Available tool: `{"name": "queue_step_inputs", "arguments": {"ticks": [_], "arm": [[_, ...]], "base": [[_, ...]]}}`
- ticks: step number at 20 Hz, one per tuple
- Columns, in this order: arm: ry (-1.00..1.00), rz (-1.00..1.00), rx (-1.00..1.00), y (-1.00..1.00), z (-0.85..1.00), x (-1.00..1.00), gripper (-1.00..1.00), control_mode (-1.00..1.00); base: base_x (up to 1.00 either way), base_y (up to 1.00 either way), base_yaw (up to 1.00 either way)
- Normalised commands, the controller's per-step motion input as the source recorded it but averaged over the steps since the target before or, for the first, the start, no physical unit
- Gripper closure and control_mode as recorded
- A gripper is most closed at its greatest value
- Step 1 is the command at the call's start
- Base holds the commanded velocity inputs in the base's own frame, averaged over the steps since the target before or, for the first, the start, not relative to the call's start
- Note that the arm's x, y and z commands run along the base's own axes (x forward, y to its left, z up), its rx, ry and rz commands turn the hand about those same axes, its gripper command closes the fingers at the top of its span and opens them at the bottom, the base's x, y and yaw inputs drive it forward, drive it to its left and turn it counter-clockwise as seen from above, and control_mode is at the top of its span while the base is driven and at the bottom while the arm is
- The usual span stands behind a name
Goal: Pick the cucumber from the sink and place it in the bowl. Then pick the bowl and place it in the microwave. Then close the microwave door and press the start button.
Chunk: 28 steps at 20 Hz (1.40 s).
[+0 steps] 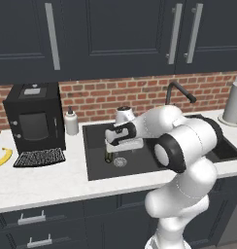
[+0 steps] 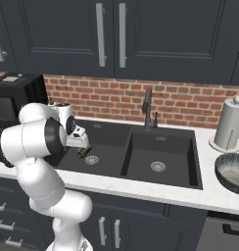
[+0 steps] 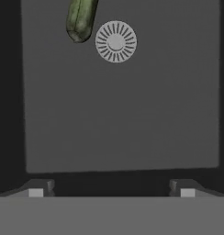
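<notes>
The sink (image 2: 141, 162) looked matt black, smooth as stone composite, with a ribbed silvery metal drain (image 3: 115, 41) set in its floor. Beside that drain the cucumber (image 3: 80, 19) showed a waxy, faintly glossy green skin. Around the sink, the counter (image 1: 42, 182) was pale and speckled, behind it rough red brick (image 1: 115, 95), above it satin dark cabinets (image 1: 120, 34) with brushed metal handles (image 1: 52, 36).

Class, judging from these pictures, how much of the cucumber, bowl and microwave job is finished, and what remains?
Nothing looks done yet. The cucumber lies on the sink floor beside the drain. In hand: the open gripper hangs above that basin, holding nothing. The bowl sits on the counter to the right. Left: grasping, bowling, microwaving, closing, starting.
</notes>
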Motion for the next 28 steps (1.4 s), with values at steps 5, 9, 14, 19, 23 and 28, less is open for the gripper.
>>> {"name": "queue_step_inputs", "arguments": {"ticks": [5,9,14,19,23,28], "arm": [[0.17,0.00,0.00,0.01,-0.21,0.45,-1.00,-1.00],[0.10,0.00,0.00,0.00,-0.25,0.18,-1.00,-1.00],[0.01,0.00,0.00,0.00,-0.26,0.05,-1.00,-1.00],[0.00,0.00,0.00,0.01,-0.29,0.00,-1.00,-1.00],[0.00,0.00,0.00,0.01,-0.17,0.06,-1.00,-1.00],[0.00,0.00,0.01,0.03,-0.10,0.34,-1.00,-1.00]], "base": [[0.00,0.00,0.00],[0.00,0.00,0.00],[0.00,0.00,0.00],[0.00,0.00,0.00],[0.00,0.00,0.00],[0.00,0.00,0.00]]}}
